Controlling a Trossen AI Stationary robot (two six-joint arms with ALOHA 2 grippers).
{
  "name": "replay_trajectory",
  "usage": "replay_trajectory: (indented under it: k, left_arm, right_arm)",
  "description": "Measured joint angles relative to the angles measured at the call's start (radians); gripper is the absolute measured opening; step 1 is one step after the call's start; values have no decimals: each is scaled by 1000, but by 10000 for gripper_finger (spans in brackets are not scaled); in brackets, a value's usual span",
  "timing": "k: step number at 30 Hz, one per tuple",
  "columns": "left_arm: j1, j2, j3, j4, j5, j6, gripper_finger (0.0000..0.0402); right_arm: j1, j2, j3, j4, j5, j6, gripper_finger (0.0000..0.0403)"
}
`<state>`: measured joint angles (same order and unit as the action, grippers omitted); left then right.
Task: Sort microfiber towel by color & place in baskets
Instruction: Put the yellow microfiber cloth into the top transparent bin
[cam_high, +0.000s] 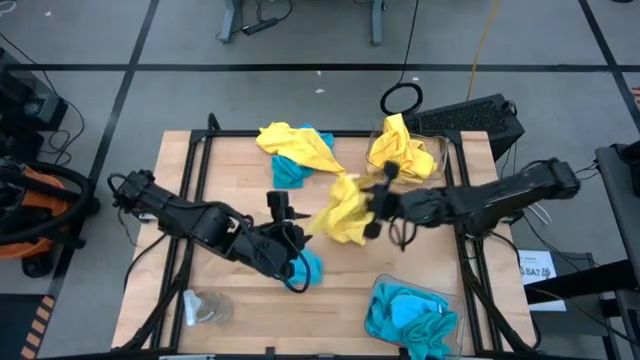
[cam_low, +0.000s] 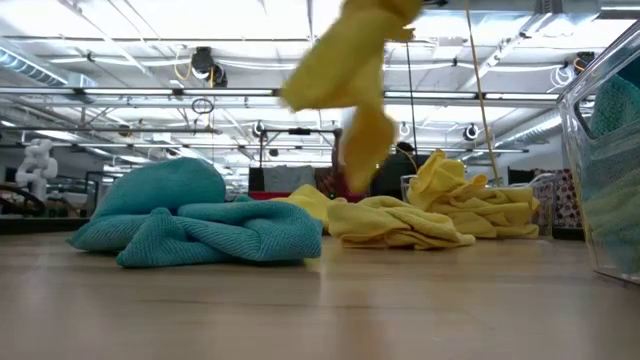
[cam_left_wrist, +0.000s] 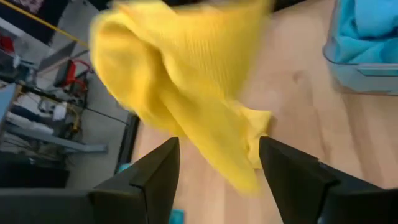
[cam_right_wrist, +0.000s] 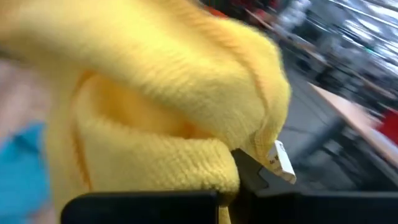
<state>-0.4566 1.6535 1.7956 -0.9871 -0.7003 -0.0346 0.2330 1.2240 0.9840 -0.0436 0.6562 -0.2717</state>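
- Bright yellow microfiber towel (cam_high: 345, 212): held above the wooden desk (cam_high: 230, 180) at frame centre, clamped in right hand (cam_high: 372, 203).
- Left hand (cam_high: 296, 245): fingers apart, lower centre, holding nothing.

Yellow towel (cam_right_wrist: 155, 93): you can see soft ribbed cloth, matt, with a small white sewn tag.
Blue towels (cam_low: 200, 225): the same knitted cloth, matt and fuzzy.
Baskets (cam_low: 600, 150): clear, glossy plastic.
Table (cam_high: 240, 180): pale wood planks, smooth, with a faint sheen.
Left gripper (cam_left_wrist: 217, 180): dark, matt plastic fingers (cam_left_wrist: 155, 177), you'll notice.
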Motion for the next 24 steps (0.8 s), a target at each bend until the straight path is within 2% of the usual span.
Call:
replay_trajectory:
  k: [6,11,18,24]
  left_arm:
    - [-30,-1,-52,10,4,-58,228]
    - [-30,-1,-130,76,5,-65,228]
    - [-30,0,-231,194,25,-64,228]
    - [-30,2,-300,314,96,-56,228]
  right_arm:
    - [-50,-195,0,-287,157,95,0]
    - [-136,-306,0,-428,190,139,0]
    - [-280,-357,0,-504,213,116,0]
    - [-438,-351,0,-583,206,102,0]
